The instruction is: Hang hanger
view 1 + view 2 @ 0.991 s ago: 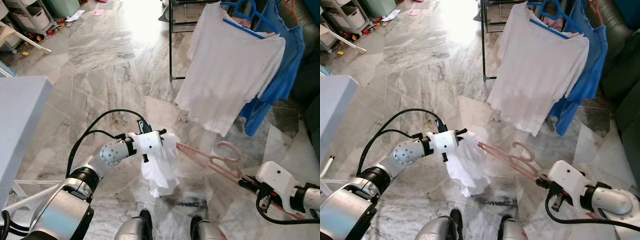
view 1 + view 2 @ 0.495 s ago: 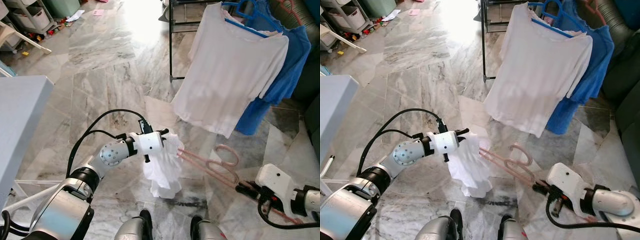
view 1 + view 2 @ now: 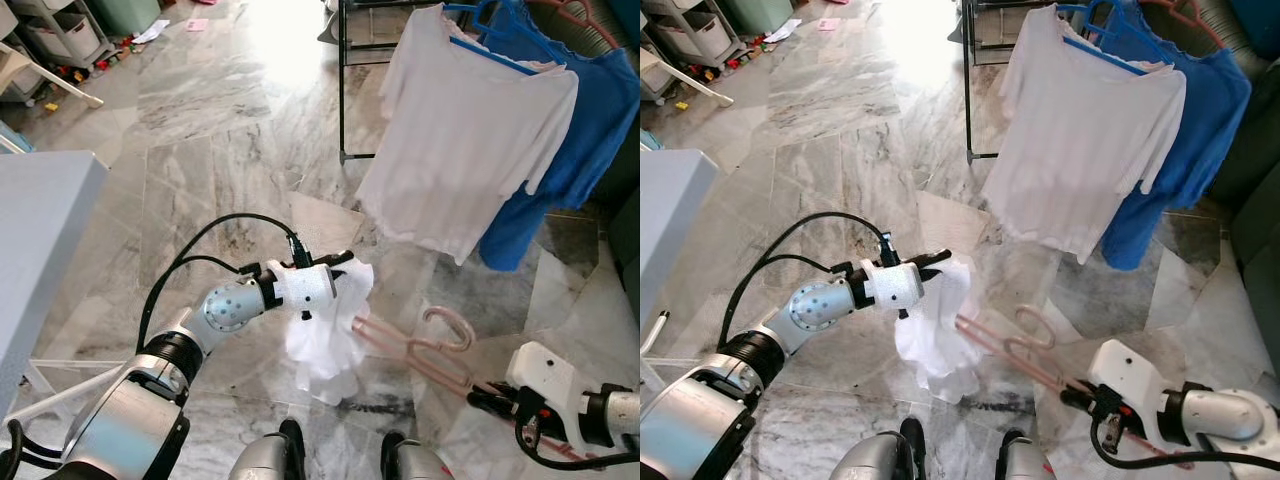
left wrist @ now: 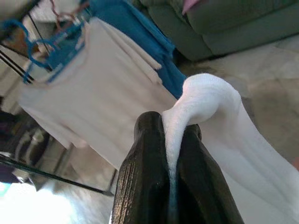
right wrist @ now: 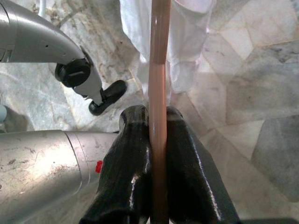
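My left gripper (image 3: 345,262) is shut on the top fold of a small white garment (image 3: 325,335), which hangs limp above the marble floor. In the left wrist view the cloth (image 4: 205,93) is pinched between the black fingers (image 4: 145,154). My right gripper (image 3: 480,395), low at the right, is shut on the middle of a pink hanger (image 3: 420,350). The hanger's far end reaches the garment's right side and its hook (image 3: 447,322) points up. The right wrist view shows the hanger bar (image 5: 159,46) running from between the fingers toward the cloth.
A black clothes rack (image 3: 341,80) stands ahead. On it hang a white shirt (image 3: 470,130) on a blue hanger (image 3: 490,40) and a blue shirt (image 3: 580,130). A grey table (image 3: 40,230) is at my left, a dark sofa (image 3: 625,250) at the right, and my feet (image 3: 290,440) below.
The left gripper has shifted slightly right with the garment. The right gripper and hanger have moved slightly, and the hanger's far end now sits against the garment's middle rather than its top.
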Controlling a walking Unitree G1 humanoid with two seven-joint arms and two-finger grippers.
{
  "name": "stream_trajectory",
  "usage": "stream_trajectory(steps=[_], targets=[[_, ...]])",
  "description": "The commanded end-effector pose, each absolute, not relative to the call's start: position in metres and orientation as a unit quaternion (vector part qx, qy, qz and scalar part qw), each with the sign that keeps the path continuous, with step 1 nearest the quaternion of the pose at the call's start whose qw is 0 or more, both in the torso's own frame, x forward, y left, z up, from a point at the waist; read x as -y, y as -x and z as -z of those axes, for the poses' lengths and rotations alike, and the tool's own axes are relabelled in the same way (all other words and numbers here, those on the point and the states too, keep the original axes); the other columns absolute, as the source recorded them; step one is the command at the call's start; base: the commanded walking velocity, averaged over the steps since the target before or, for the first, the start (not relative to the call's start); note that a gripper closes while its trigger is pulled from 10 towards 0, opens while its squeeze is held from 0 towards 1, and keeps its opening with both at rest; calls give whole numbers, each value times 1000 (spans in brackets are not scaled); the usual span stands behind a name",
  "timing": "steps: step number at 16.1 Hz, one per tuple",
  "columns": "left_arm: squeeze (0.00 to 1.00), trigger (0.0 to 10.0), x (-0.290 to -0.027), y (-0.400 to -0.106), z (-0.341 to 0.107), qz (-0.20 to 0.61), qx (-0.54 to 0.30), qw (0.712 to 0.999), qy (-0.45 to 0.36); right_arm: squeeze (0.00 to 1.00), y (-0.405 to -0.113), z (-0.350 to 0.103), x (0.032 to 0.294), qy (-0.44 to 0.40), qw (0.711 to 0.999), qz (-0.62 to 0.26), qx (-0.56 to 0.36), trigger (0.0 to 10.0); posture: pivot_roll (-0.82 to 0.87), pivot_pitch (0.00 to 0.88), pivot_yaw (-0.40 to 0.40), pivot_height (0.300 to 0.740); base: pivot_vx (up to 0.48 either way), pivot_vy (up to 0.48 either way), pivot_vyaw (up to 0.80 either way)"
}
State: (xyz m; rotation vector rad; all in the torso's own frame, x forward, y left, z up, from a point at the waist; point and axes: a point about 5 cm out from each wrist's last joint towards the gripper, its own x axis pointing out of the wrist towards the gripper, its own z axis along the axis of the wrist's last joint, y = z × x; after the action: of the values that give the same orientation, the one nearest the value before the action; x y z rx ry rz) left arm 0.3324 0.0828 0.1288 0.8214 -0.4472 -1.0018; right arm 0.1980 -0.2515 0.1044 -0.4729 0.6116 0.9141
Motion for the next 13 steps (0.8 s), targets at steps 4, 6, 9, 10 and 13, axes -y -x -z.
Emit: stream_trajectory(steps=[4,6,9,10,13], targets=[[0,10000,-87,-335,-148,440,258,780,-362,0,-184,-82,258,215,806,-433,-342,10000,-104,236,132,740,0,0,0],[0,10000,-83,-332,-152,453,270,778,-340,0,-185,-77,261,216,807,-426,-349,10000,-102,236,136,740,0,0,0],[0,10000,-75,-322,-157,485,298,758,-317,0,-189,-69,260,212,814,-414,-347,10000,-94,236,138,740,0,0,0],[0,10000,-75,-321,-157,491,301,753,-319,0,-190,-69,260,210,816,-414,-346,10000,-91,236,138,740,0,0,0],[0,10000,-76,-318,-156,505,297,747,-316,0,-195,-67,260,213,826,-401,-333,10000,-87,236,140,740,0,0,0]])
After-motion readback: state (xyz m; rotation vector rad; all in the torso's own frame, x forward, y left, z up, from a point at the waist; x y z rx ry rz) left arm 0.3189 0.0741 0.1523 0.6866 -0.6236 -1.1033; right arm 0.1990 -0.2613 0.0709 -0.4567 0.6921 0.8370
